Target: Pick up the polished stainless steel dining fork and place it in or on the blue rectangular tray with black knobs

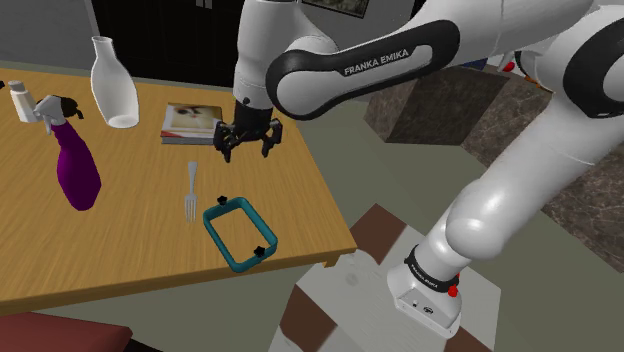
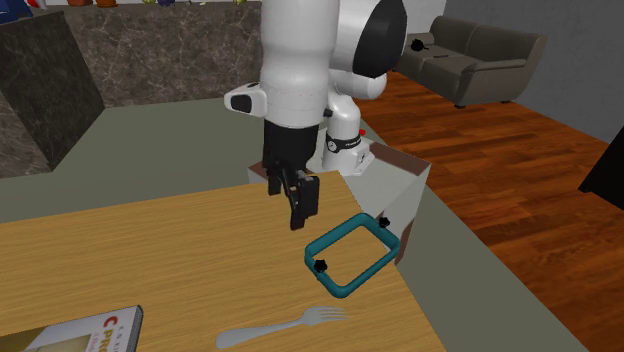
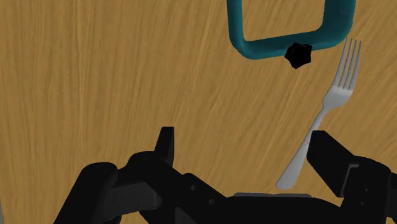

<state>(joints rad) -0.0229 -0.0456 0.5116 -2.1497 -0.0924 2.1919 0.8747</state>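
While the black two-finger hand point(image 1: 250, 138) hovers above the wooden surface point(image 1: 120, 250) with its fingers spread apart and clasping nothing, the silver metal dining fork point(image 1: 191, 190) lies flat on the wood. Its tines end near one knobbed short end of the blue-green rectangular tray point(image 1: 222, 240) with black knobs point(image 3: 299, 55). Fork and tray do not touch. A book point(image 1: 190, 122) lies off toward the vase. A white vase point(image 1: 113, 85) and a purple spray bottle point(image 1: 75, 170) stand farther along the surface.
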